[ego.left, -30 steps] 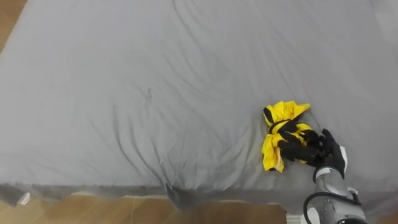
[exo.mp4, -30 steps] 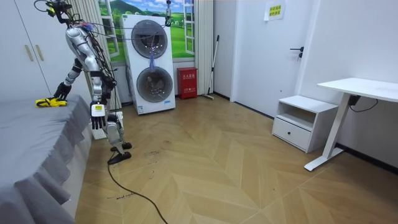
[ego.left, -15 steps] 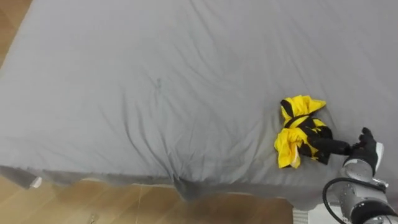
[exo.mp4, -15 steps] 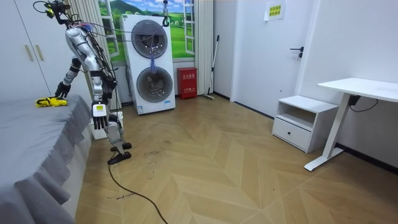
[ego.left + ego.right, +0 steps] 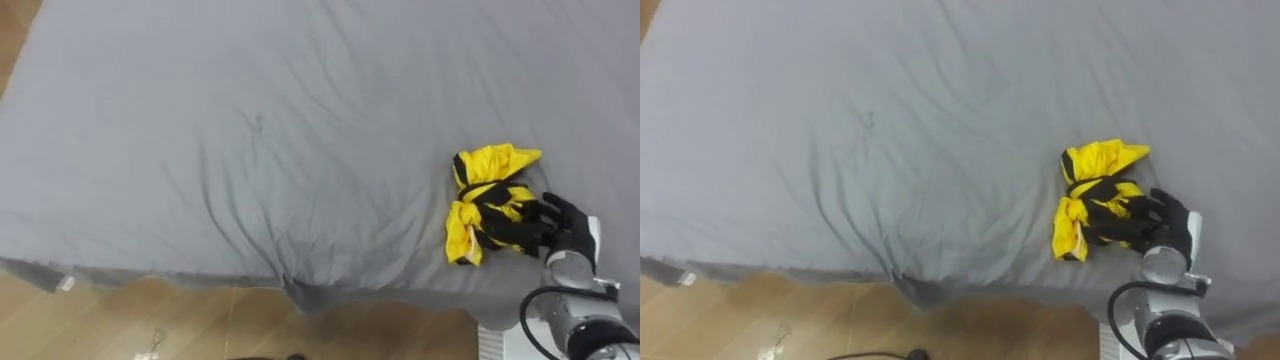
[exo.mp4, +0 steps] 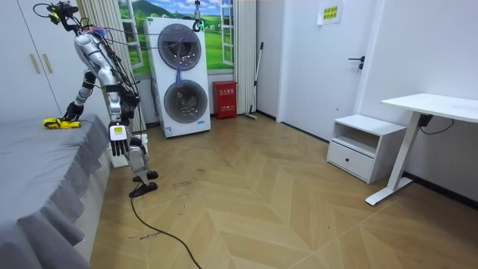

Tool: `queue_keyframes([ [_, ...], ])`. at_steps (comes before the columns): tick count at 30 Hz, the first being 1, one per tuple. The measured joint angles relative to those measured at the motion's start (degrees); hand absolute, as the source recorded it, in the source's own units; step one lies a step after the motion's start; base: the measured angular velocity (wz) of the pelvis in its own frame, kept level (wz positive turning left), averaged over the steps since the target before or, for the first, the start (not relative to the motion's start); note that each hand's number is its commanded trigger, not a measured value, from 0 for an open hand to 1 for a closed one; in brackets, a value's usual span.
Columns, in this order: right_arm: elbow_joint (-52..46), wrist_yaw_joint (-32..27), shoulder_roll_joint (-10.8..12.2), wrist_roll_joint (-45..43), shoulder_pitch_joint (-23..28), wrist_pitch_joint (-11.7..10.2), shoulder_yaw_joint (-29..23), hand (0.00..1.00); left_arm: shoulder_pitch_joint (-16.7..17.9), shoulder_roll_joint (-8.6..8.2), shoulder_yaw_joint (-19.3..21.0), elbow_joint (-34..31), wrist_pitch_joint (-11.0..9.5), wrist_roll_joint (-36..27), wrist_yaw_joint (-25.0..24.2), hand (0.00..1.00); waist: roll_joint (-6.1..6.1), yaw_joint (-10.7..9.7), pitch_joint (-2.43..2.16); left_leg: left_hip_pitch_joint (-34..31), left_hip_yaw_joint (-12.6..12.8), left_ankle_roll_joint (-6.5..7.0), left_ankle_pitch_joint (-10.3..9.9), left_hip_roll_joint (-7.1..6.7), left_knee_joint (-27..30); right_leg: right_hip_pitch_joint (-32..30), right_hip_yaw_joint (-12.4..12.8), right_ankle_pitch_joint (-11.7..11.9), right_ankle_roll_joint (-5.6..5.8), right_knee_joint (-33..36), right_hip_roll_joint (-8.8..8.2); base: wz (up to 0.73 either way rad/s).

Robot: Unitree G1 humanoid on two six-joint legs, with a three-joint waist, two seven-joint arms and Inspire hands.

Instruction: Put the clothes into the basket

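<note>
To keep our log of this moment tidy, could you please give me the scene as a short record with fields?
place: the robot stands beside the bed, which has a grey sheet
garment: yellow and black, bunched, lying on the bed near its edge
right hand: on the garment's near end
left hand: hanging at the robot's side, seen in the room view
task state: garment not yet lifted off the bed

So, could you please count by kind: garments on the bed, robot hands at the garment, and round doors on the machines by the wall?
Garment: 1
Hands at it, the right hand: 1
Round doors: 2
Total: 4
</note>
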Motion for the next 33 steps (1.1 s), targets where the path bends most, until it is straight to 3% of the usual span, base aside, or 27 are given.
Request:
queue_keyframes([
  [6, -5.6, 1.9, 0.6, -2.3, 0.1, 0.7, 2.5, 0.11, -0.2, 0.16, -0.5, 0.0, 0.0, 0.0, -0.1, 0.00, 0.05, 0.2, 0.02, -0.1, 0.2, -0.01, 0.0, 0.09, -0.1, -0.8, 0.3, 0.0, -0.03, 0.8, 0.01, -0.03],
  [7, -7.4, 2.4, 1.0, -3.0, 0.0, 0.7, 3.3, 0.16, -0.4, 0.16, -0.6, 0.0, 0.0, 0.0, -0.1, 0.00, 0.05, 0.6, 0.02, -0.2, 0.5, -0.01, 0.0, 0.14, -0.2, -1.1, 0.9, 0.0, -0.04, 1.0, 0.04, -0.12],
  [8, -8.2, 2.7, 1.4, -3.9, 0.0, 0.7, 3.3, 0.79, -0.5, 0.15, -0.7, 0.0, 0.0, 0.0, -0.1, 0.00, 0.05, 0.7, 0.02, -0.2, 0.6, 0.00, 0.0, 0.15, -0.2, -1.2, 1.0, 0.0, -0.05, 1.0, 0.05, -0.08],
  [10, -10.6, 4.6, 3.0, -6.2, 0.1, 0.7, 3.3, 1.00, -0.6, 0.13, -1.0, 0.1, 0.0, 0.0, -0.2, 0.00, 0.13, 1.0, -0.03, -0.2, 0.5, 0.00, 0.0, 0.13, -0.1, -1.1, 0.9, 0.0, -0.05, 1.1, 0.02, 0.00],
  [15, -12.3, 7.9, 4.2, -7.8, 0.0, 0.7, 3.8, 1.00, -0.8, 0.12, -1.1, 0.1, 0.0, 0.0, -0.1, 0.00, 0.10, 1.3, -0.04, -0.4, 0.3, 0.13, 0.1, 0.04, -0.1, -1.1, 0.2, 0.0, -0.04, 1.1, -0.19, 0.06],
  [33, -11.7, 12.0, 4.2, -11.1, 0.2, 1.2, 5.7, 1.00, -0.8, 0.19, -1.0, 0.5, -0.1, 0.0, 0.0, 0.00, -0.62, 1.3, -0.22, -0.2, 0.0, 0.19, 0.5, -0.08, -0.2, -1.0, -0.1, 0.0, -0.05, 1.6, -0.38, 0.01],
])
